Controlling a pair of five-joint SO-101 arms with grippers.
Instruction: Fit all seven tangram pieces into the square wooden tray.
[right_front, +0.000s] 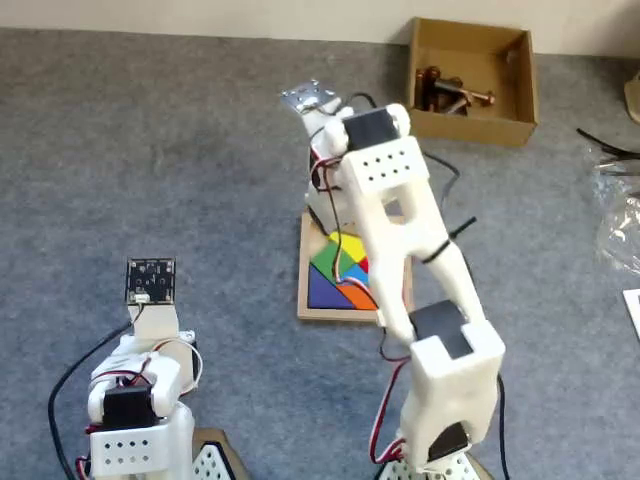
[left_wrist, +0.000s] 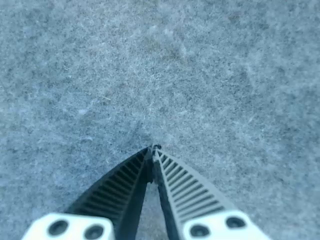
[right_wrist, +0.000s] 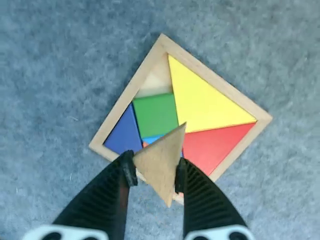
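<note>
A robotics lab or hobby workshop: a left arm and right arm of white plastic with exposed wires, a grey felt-covered desk, a cardboard box of metal parts, loose black cables.

A counter covered in grey felt-like cloth carries everything; the square wooden tray lies flat near its middle; an open cardboard box sits toward the far edge, well apart from the tray; black cables and crumpled clear plastic lie at the high view's right edge.
</note>
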